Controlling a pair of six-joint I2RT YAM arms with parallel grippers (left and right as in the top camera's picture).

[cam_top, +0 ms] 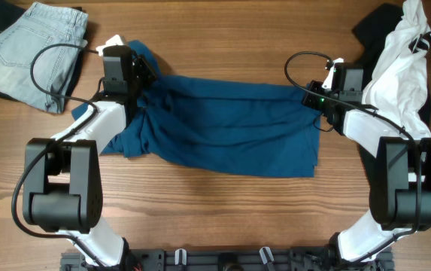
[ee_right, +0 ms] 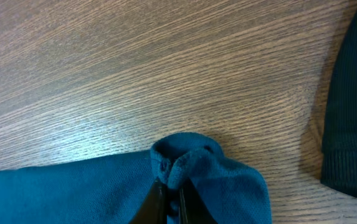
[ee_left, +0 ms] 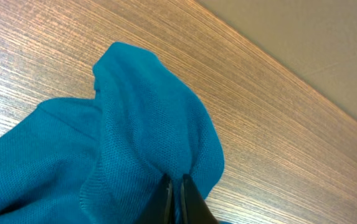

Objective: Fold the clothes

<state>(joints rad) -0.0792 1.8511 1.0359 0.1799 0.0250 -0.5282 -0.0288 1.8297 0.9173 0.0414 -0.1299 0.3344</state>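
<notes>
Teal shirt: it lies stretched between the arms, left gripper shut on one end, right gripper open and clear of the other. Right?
Not quite. The right gripper is shut on the teal shirt too; the right wrist view shows it pinching a fold of the edge. The rest holds: left gripper shut on the other end.

The teal shirt (cam_top: 230, 128) lay wrinkled across the centre of the table (cam_top: 223, 38). The left gripper (cam_top: 146, 75) met its 9 o'clock end and the right gripper (cam_top: 311, 96) its 3 o'clock end. Pale jeans (cam_top: 34, 45) sat at 10 o'clock, and a white garment (cam_top: 403, 60) at 2 o'clock.
</notes>
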